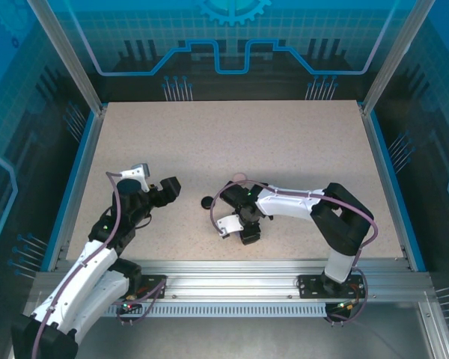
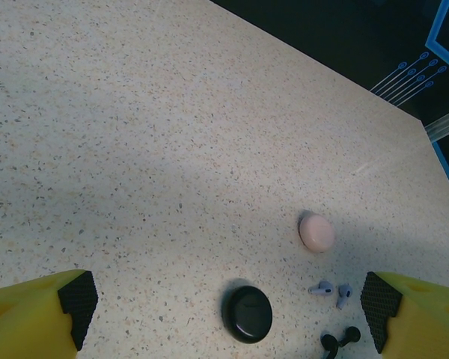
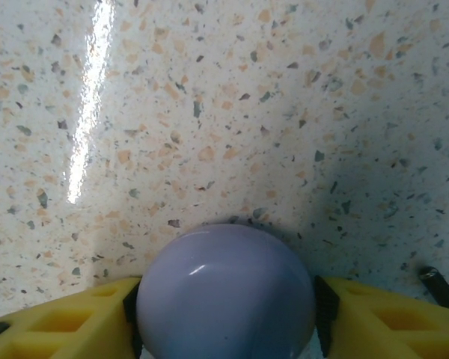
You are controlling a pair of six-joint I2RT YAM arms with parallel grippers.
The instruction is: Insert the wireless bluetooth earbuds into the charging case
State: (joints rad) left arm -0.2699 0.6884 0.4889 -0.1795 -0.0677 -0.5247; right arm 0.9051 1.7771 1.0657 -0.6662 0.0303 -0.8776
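- The left gripper (image 1: 172,187) is hovering over the left half of the speckled table (image 1: 284,134), its jaws spread wide and gripping nothing. In the wrist view its yellow fingers (image 2: 37,318) are framing the scene from both lower corners.
- The right gripper (image 1: 248,233) is pointing down near the middle of the table. Its yellow fingers (image 3: 52,325) are closing their dark pads in on both sides of a round lavender case (image 3: 224,292) as it is sitting lid-down on the tabletop.
- Two lavender earbuds (image 2: 333,290) are lying loose on the table, close beside each other and outside any case.
- Two black earbuds (image 2: 340,342) are lying just beside the lavender pair, also loose on the table, and are partly cut off by the lower edge of the left wrist view.
- A black case (image 2: 247,314) is sitting closed near both pairs, apart from them, between the left gripper's fingers as that camera sees it.
- A pink case (image 2: 316,232) is resting closed a little beyond the lavender earbuds, not touching them.
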